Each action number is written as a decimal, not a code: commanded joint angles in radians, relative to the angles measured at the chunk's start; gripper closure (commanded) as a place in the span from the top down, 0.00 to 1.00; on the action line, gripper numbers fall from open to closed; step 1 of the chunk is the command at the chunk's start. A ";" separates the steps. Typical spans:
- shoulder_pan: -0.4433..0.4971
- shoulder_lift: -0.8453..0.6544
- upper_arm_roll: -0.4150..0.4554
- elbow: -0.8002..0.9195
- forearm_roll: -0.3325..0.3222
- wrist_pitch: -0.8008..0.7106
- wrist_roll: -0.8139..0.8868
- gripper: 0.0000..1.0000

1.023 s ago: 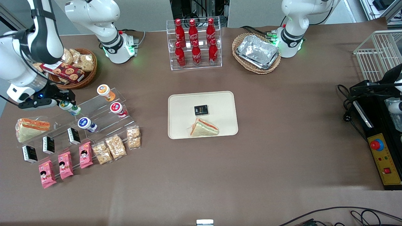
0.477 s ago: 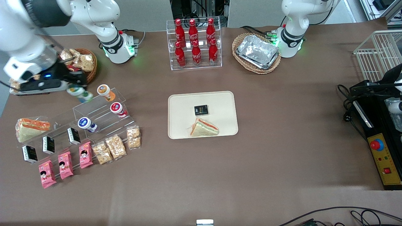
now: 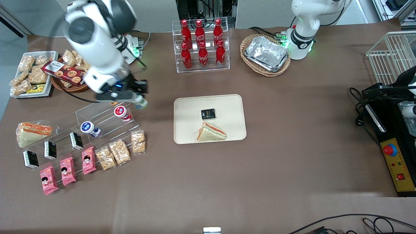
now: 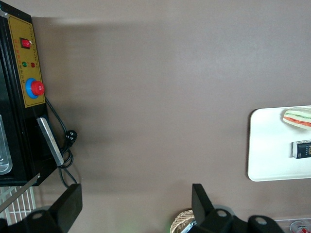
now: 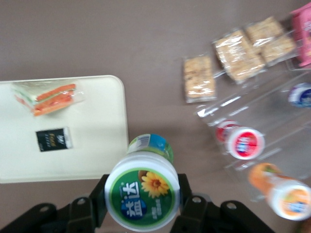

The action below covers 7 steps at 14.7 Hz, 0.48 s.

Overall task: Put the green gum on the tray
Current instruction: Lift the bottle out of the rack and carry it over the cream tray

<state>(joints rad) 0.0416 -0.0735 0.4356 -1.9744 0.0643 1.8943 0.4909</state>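
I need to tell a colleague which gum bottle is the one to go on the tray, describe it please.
Find the clear stepped acrylic rack toward the working arm's end. Above its tray-side end, the black two-finger gripper holds the small white bottle. Its lid is green; the rack's bottles have red and blue lids.

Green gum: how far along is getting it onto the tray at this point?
Done: the green gum is off the acrylic stand and clamped in the right arm's tool.
In hand: the tool is carrying it above the table between the stand and the tray, not yet over it.
Left: reach the tray, where a sandwich and black packet lie, and release.
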 commanded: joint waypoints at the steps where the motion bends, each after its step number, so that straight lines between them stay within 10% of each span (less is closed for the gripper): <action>1: 0.099 0.159 0.025 0.005 -0.009 0.161 0.164 0.00; 7: 0.214 0.360 0.025 -0.036 -0.185 0.368 0.351 0.00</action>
<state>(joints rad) 0.2404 0.2111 0.4605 -2.0063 -0.0680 2.1905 0.7973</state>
